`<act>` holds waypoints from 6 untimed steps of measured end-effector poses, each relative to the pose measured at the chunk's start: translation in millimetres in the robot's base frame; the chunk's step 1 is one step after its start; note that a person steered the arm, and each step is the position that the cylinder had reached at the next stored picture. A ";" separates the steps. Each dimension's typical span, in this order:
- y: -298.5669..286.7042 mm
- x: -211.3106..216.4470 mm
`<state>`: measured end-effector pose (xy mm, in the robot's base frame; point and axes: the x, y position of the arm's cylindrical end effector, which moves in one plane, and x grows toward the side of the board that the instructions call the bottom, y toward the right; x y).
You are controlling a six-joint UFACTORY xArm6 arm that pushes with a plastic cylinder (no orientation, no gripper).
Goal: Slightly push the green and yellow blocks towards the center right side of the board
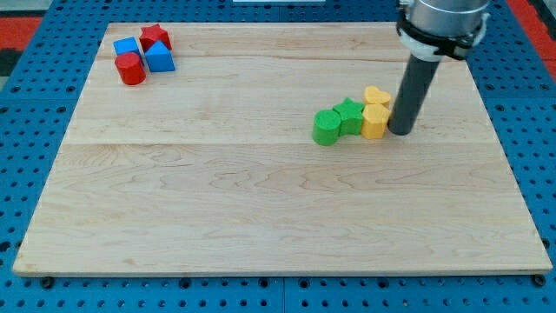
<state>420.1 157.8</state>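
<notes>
A green cylinder [327,127] and a green star [348,115] sit right of the board's middle. Touching them on the view's right are a yellow hexagon block [374,121] and a yellow heart [377,96] just above it. The four form one tight cluster. My tip [401,131] rests on the board right against the right side of the yellow hexagon block. The dark rod rises from there to the arm at the view's top right.
At the view's top left stands a second cluster: a red star [155,37], a blue cube [127,47], a blue triangle block [159,58] and a red cylinder [131,69]. The wooden board [261,209] lies on a blue pegboard.
</notes>
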 end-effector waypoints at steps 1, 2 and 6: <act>56.5 34.9; -38.6 51.2; -55.3 -44.8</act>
